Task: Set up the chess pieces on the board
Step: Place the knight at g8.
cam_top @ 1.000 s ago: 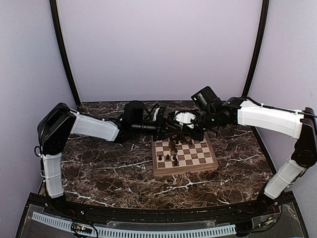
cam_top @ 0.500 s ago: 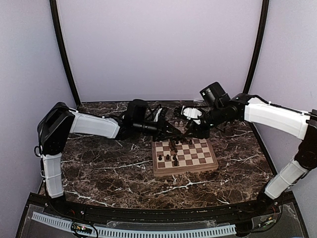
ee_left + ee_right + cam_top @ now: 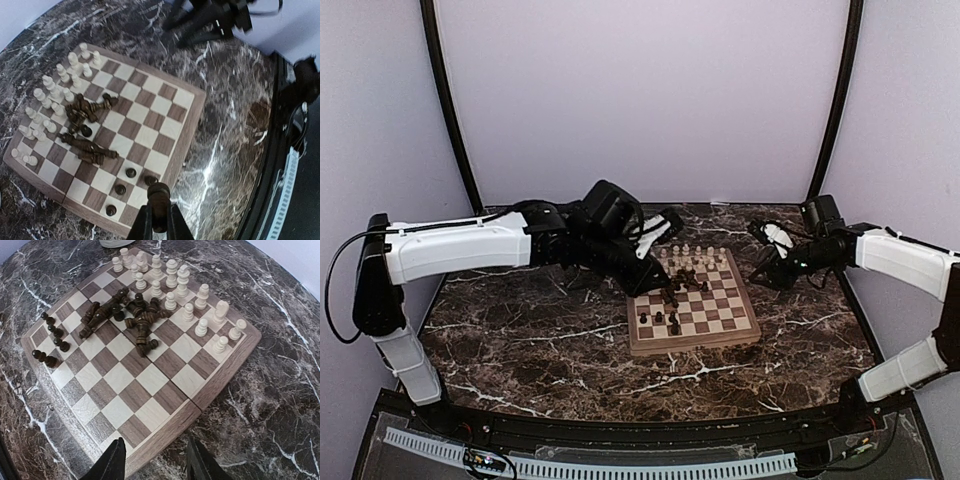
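Note:
The board lies mid-table. Cream chess pieces stand in two rows along its far side, and dark pieces lie heaped near the middle. My left gripper hangs over the board's left part. In the left wrist view it is shut on a dark piece, above the board's corner, near a few standing dark pawns. My right gripper is off the board's right edge. In the right wrist view it is open and empty over the rim.
The dark marble tabletop surrounds the board. A pale rounded object shows at the top edge of the right wrist view, beyond the cream pieces. A black rail runs along the table's near edge.
My right gripper has opened and drawn back to the right, off the board. My left gripper has moved a little to the left and tipped down, still over the board, with its jaws shut on a dark piece.

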`<state>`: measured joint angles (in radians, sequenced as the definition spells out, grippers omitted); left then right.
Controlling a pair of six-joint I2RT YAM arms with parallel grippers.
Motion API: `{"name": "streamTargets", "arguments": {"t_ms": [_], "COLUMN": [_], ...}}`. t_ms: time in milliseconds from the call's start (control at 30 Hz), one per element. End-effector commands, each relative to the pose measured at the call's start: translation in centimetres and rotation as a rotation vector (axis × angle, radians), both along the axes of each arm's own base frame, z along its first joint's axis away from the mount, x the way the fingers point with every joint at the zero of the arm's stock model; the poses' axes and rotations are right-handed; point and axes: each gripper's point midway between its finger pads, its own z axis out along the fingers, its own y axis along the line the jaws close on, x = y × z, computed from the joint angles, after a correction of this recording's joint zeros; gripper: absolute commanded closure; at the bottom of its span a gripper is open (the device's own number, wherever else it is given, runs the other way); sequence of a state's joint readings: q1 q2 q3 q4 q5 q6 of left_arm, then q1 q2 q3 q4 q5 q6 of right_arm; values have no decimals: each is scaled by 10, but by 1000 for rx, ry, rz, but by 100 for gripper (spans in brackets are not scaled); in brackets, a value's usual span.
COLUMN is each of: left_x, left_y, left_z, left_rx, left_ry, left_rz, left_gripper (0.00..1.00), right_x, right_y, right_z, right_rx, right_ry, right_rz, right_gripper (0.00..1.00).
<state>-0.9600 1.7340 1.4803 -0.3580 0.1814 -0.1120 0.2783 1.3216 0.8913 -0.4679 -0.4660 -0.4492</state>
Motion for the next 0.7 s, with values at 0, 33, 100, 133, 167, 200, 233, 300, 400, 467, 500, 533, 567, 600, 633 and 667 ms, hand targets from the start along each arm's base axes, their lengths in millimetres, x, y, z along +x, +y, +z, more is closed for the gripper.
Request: {"name": "streamTargets", "arguments": {"t_ms": [0,33,100,133,167,200,233,300,400,467,500,533,567,600,633,667], "left_x": [-15,-18,-20,-21,-22,-23,-24,-24,-21,-20,-20,-23,-23,-23,-23,-23], "left_y": [29,25,20,18,16,15,15,15,15,12,11,7,6,5,4,3], "left_z": [-53,-56,-61,-66,-66,-72,-74,-83,-96,-99,-98,-99,-101,-101,-103,-102], "left_rx": [306,312,324,334,338,351,360,384,423,422,418,403,401,396,399,395], "left_ry": [-90,-94,-88,-84,-84,-80,-76,-64,-59,-54,-55,-40,-36,-35,-32,-32], "left_rz": [-76,-85,-96,-101,-109,-116,-121,-128,-124,-126,-124,-138,-141,-141,-141,-143], "left_gripper": [100,100,100,100,100,100,100,100,100,100,100,100,100,100,100,100], "right_x": [27,26,24,24,23,23,22,23,22,22,22,22,21,21,21,21], "right_y": [1,1,0,-1,-1,-1,-1,-1,0,0,0,0,0,1,1,1], "right_z": [21,19,15,15,13,12,11,10,7,5,4,2,0,-1,-1,-2], "right_rx": [26,23,14,11,9,6,5,1,-1,-3,-4,-5,-6,-7,-7,-8], "right_ry": [-113,-109,-112,-117,-117,-116,-114,-109,-101,-97,-93,-86,-81,-76,-73,-70], "right_rz": [-42,-36,-33,-32,-30,-29,-26,-25,-18,-15,-13,-11,-8,-6,-4,-3], "right_gripper": [57,57,57,57,57,57,57,57,57,57,57,57,57,57,57,57]}}
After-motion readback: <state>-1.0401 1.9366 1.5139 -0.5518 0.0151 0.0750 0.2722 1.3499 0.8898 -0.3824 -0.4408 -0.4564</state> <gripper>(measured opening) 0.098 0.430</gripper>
